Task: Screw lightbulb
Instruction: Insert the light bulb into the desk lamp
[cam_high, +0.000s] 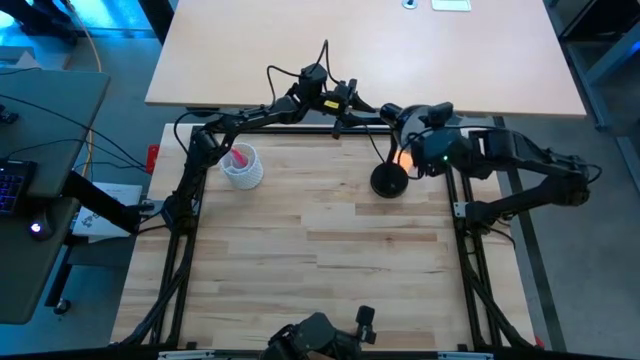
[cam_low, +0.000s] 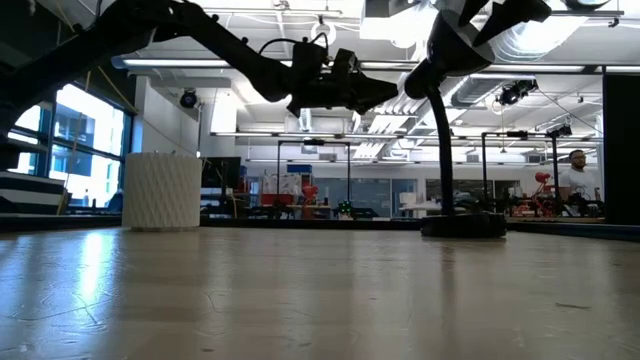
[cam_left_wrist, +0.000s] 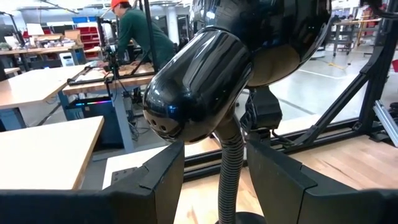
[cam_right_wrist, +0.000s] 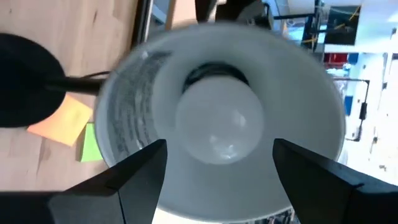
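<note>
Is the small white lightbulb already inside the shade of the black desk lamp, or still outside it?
Inside. The small white frosted lightbulb sits deep in the black desk lamp's white-lined shade, between the right gripper's open fingers, apparently untouched.

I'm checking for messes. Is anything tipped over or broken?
Nothing stands out. The black lamp stands upright on its base, the lightbulb sits inside its shade, and the white cup is upright too.

One camera looks straight down on the bench (cam_high: 330, 250); another sits level at its surface. Both wrist cameras face the black lamp (cam_left_wrist: 205, 87) closely from opposite sides.
</note>
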